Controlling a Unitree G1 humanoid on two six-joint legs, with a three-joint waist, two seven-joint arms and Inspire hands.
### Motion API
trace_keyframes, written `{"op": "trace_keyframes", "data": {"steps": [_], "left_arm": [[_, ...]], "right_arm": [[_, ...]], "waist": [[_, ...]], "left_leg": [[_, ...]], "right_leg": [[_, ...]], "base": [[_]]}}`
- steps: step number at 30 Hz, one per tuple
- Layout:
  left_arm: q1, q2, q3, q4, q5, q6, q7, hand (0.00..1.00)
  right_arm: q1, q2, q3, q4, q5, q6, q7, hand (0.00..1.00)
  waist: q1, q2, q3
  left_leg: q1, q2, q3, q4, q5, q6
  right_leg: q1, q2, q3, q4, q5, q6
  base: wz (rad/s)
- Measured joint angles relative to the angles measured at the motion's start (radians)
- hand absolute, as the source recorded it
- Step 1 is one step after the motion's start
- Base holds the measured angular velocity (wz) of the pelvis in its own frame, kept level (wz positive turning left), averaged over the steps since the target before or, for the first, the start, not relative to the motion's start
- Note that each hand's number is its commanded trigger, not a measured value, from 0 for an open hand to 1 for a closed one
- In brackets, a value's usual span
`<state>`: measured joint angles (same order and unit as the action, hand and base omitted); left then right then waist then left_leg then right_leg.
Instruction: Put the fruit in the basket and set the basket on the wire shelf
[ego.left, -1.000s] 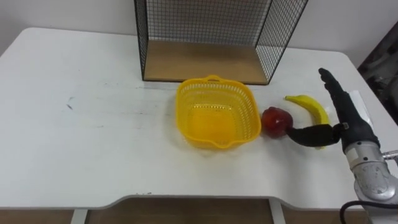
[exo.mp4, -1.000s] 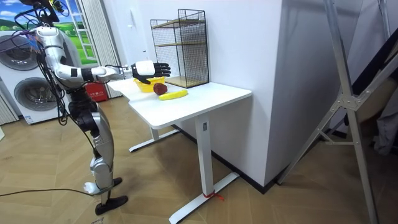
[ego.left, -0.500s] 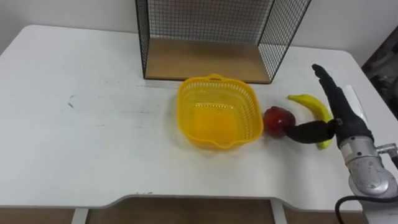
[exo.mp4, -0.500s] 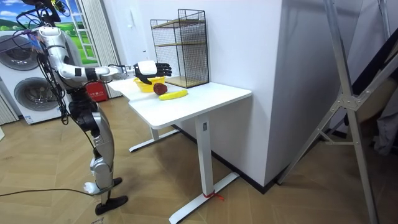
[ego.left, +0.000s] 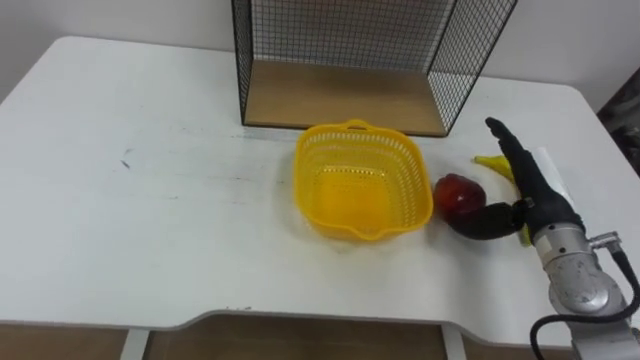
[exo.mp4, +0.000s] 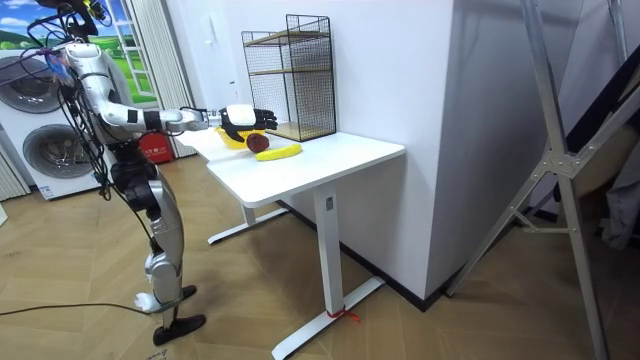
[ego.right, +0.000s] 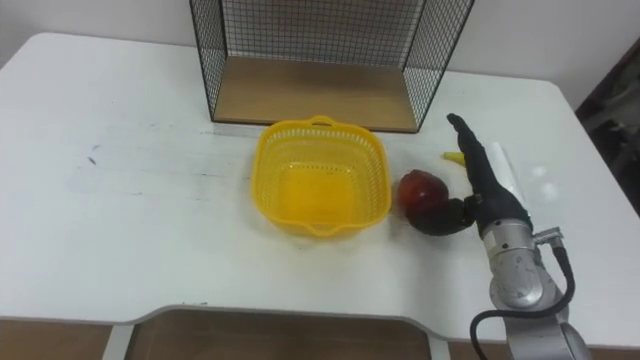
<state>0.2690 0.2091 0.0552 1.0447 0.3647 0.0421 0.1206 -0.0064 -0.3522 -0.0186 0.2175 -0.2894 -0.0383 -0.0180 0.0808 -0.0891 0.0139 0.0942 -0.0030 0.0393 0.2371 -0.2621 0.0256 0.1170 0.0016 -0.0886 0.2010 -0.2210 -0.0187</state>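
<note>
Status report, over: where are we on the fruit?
Right hand open, thumb by the apple. Basket empty, before wire shelf. Banana behind the hand. Nothing blocks the basket.

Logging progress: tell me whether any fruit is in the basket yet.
No: the basket holds nothing; the apple and banana lie on the table beside it.

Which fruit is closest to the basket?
The red apple, just right of the basket; the yellow banana lies farther right, mostly behind the right hand.
</note>
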Motion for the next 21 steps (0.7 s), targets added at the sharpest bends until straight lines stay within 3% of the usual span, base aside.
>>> {"op": "trace_keyframes", "data": {"steps": [17,21], "left_arm": [[-0.003,0.002,-0.001,-0.007,0.0,0.0,-0.004,0.0],[-0.003,0.002,0.0,-0.001,0.0,0.003,-0.004,0.0]], "right_arm": [[-0.043,0.0,0.077,0.101,-0.045,-0.004,0.084,0.0],[-0.044,0.001,0.077,0.106,-0.055,-0.004,0.113,0.0]], "waist": [[0.01,-0.002,-0.0001],[0.008,-0.004,-0.0043]], "left_leg": [[0.003,-0.001,-0.002,0.002,0.0,-0.001],[0.004,-0.002,-0.015,0.001,0.0,-0.001]], "right_leg": [[0.011,-0.002,-0.012,-0.002,0.0,0.0],[0.02,-0.002,-0.018,-0.016,0.001,-0.001]], "base": [[0.01],[0.03]]}}
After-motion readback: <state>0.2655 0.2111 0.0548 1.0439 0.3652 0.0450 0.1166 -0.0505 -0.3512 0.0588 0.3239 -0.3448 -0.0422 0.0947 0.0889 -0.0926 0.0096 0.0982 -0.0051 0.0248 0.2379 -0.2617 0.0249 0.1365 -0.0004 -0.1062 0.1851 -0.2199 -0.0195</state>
